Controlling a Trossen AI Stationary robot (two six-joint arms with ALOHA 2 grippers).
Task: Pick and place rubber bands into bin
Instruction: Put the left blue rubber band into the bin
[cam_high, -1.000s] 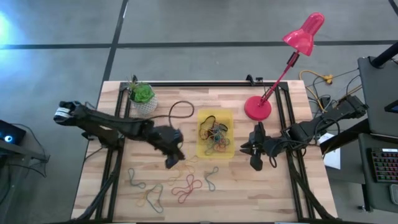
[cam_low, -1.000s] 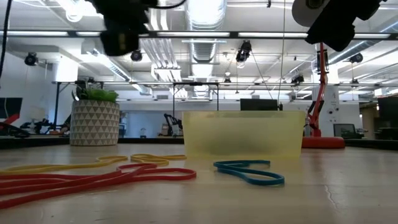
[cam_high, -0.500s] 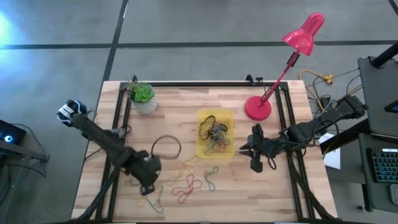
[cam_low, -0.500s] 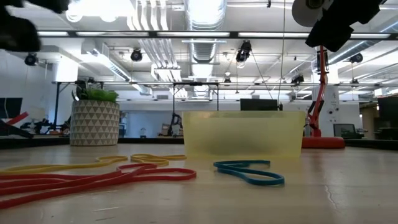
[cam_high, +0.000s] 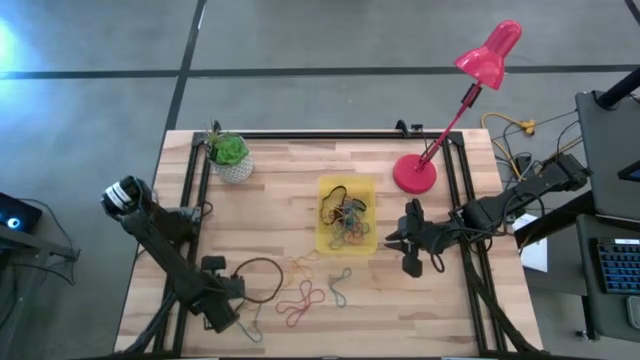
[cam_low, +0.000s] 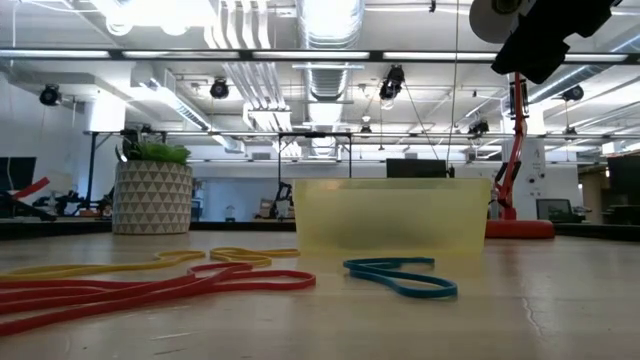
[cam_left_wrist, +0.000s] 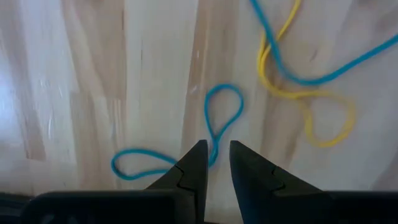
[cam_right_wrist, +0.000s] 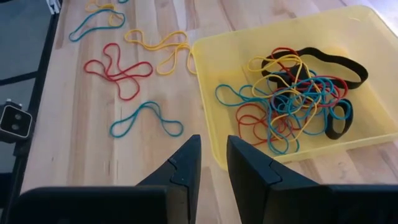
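Observation:
The yellow bin (cam_high: 366, 190) stands mid-table and holds a tangle of rubber bands (cam_right_wrist: 292, 93). Several more bands lie on the wood near it: red (cam_high: 300, 300), blue (cam_high: 340, 288) and yellow (cam_high: 300, 265). My left gripper (cam_high: 222, 310) is near the table's front left. Its fingers are close together above a blue band (cam_left_wrist: 217, 118) lying flat beside a yellow one (cam_left_wrist: 311, 106). My right gripper (cam_high: 410, 250) waits to the right of the bin, fingers close together and empty (cam_right_wrist: 211, 146).
A white pot with a green plant (cam_high: 230, 160) stands at the far left. A red desk lamp's base (cam_high: 415, 172) stands just right of the bin. A black cable loop (cam_high: 260, 280) trails by my left arm. Loose bands lie on the wood in front of the bin.
My left gripper has swung from beside the bin's near left corner toward the table's near left corner. It has left the low view, and its cable loop has followed. The bands and the bin have stayed put.

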